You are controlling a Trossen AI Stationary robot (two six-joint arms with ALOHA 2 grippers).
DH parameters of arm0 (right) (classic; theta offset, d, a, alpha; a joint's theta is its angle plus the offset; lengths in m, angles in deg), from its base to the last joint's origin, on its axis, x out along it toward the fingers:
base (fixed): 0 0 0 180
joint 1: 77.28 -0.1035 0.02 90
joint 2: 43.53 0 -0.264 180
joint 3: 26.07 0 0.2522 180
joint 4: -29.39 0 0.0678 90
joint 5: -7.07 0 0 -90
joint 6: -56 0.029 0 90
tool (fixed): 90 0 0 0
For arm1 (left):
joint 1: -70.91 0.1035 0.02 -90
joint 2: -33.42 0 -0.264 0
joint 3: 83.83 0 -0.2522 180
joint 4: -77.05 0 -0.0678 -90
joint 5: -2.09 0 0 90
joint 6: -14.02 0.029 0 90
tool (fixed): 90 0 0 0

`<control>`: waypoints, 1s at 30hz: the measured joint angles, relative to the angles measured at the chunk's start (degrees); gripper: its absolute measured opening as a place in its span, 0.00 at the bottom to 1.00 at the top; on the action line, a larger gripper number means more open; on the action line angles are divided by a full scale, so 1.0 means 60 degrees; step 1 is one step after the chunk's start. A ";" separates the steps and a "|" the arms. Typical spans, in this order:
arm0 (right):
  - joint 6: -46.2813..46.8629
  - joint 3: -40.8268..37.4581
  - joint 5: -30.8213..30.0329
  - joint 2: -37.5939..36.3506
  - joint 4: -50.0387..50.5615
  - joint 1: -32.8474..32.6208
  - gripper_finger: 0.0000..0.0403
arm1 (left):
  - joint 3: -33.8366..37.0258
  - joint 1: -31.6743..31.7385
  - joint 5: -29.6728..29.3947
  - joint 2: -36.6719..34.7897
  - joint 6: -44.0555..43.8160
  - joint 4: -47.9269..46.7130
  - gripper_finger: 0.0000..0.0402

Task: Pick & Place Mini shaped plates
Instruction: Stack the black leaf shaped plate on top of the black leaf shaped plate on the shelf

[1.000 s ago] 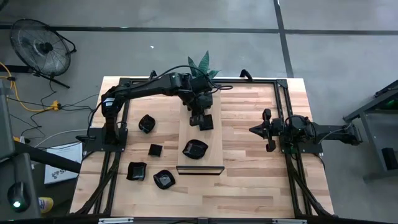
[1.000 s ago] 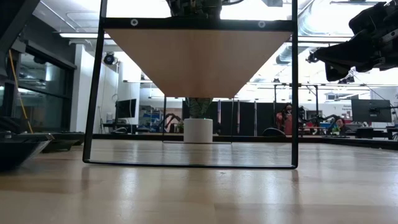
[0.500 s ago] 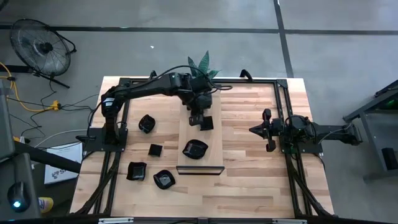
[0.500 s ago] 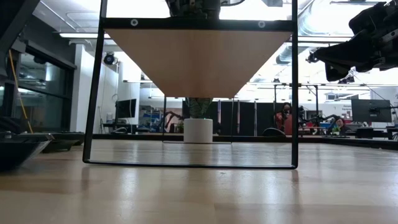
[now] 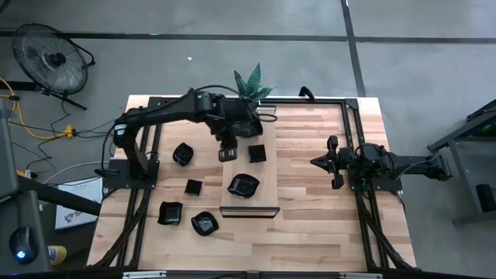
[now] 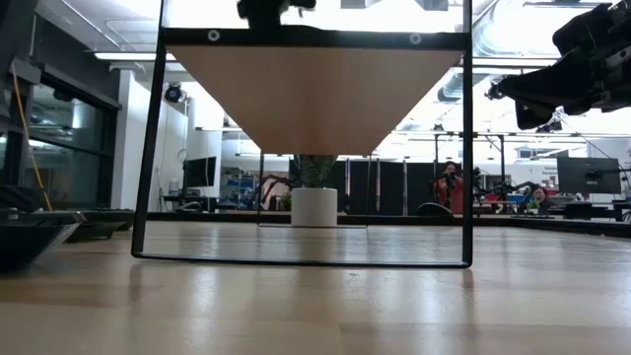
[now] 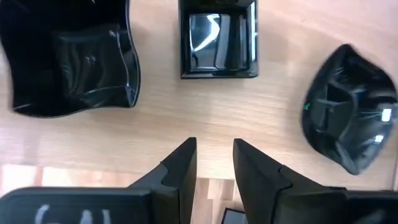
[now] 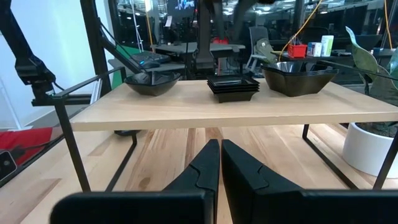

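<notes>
We look down on a grey concrete floor with a black fan (image 5: pixel 51 56) at the far left and a pale wooden table (image 5: pixel 310 232) framed in black bars. On the table's left part lie four mini shaped plates: a wavy one (image 5: pixel 183 153) nearest the left arm's base, a small square one (image 5: pixel 194 187) below it, and two more (image 5: pixel 170 213) (image 5: pixel 204 223) towards the near edge. In the left wrist view we see three other plates below the camera, a wavy one (image 7: pixel 68 59), a square one (image 7: pixel 217 37) and a rounded leaf-like one (image 7: pixel 351 109), all apart from each other. The left arm reaches from its base across to the table's middle, elbow raised, and the left gripper (image 5: pixel 228 153) hangs at the left edge of the long wooden board (image 5: pixel 263 194), a raised shelf on black legs. Its fingers (image 7: pixel 180 168) stand slightly parted with nothing between them. On the board sit a square stack of plates (image 5: pixel 256 153) and a larger wavy plate (image 5: pixel 243 186); the right wrist view shows the same stack (image 8: pixel 233 86) between two bowl-like plates (image 8: pixel 152 83) (image 8: pixel 297 78). A potted plant (image 5: pixel 252 84) stands at the table's far edge. The right arm lies stretched low along the table's right side, the right gripper (image 5: pixel 332 163) clenched and empty, pointing towards the board. We can read no writing anywhere
</notes>
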 joint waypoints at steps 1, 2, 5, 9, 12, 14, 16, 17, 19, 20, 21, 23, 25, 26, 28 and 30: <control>0.0000 0.0000 0.0000 0.0015 0.0000 -0.0002 0.03 | 0.0000 -0.0110 -0.0131 -0.0154 -0.0094 -0.0018 0.25; 0.0000 -0.0002 0.0004 0.0037 0.0000 -0.0004 0.03 | 0.0000 -0.0212 -0.0257 -0.0296 -0.0168 -0.0074 0.25; 0.0000 -0.0002 0.0000 0.0038 0.0000 -0.0004 0.03 | 0.0000 -0.0573 -0.0623 -0.0665 -0.0425 -0.0113 0.25; 0.0000 -0.0002 0.0002 0.0035 0.0000 -0.0002 0.03 | -0.0004 -0.1051 -0.1248 -0.1018 -0.0674 -0.0388 0.25; 0.0000 -0.0002 0.0000 0.0035 0.0000 -0.0003 0.03 | -0.0004 -0.1347 -0.1759 -0.1120 -0.0904 -0.0639 0.25; 0.0000 -0.0002 0.0000 0.0035 0.0003 -0.0003 0.03 | -0.0004 -0.1490 -0.2057 -0.1165 -0.1059 -0.0731 0.25; 0.0000 -0.0002 0.0000 0.0035 0.0001 -0.0004 0.03 | 0.0051 -0.1614 -0.2250 -0.1203 -0.1131 -0.0740 0.25; 0.0000 -0.0002 -0.0003 0.0035 0.0000 -0.0003 0.03 | 0.0144 -0.1663 -0.2314 -0.1231 -0.1169 -0.0684 0.25; 0.0000 -0.0001 -0.0002 0.0035 0.0003 -0.0003 0.03 | 0.0500 -0.1704 -0.2421 -0.1355 -0.1278 -0.0699 0.25; 0.0000 0.0001 -0.0004 0.0035 0.0004 -0.0004 0.03 | 0.0729 -0.1711 -0.2466 -0.1426 -0.1353 -0.0638 0.25; 0.0000 -0.0001 0.0000 0.0033 0.0004 -0.0003 0.03 | 0.1006 -0.1708 -0.2488 -0.1539 -0.1439 -0.0505 0.25; 0.0000 -0.0002 -0.0004 0.0035 0.0000 0.0000 0.03 | 0.1705 -0.1679 -0.2666 -0.1827 -0.1594 -0.0281 0.25; 0.0000 -0.0001 -0.0002 0.0031 0.0001 -0.0004 0.03 | 0.2481 -0.1677 -0.2929 -0.2152 -0.1765 0.0066 0.25; 0.0000 -0.0002 -0.0004 0.0033 0.0004 -0.0004 0.03 | 0.2858 -0.1675 -0.3031 -0.2312 -0.1875 0.0277 0.25; 0.0000 -0.0002 -0.0003 0.0031 0.0003 -0.0004 0.03 | 0.3519 -0.1679 -0.3043 -0.2619 -0.2130 0.0699 0.25; 0.0000 -0.0001 -0.0004 0.0031 0.0004 -0.0004 0.03 | 0.4135 -0.1682 -0.3057 -0.2937 -0.2466 0.1105 0.25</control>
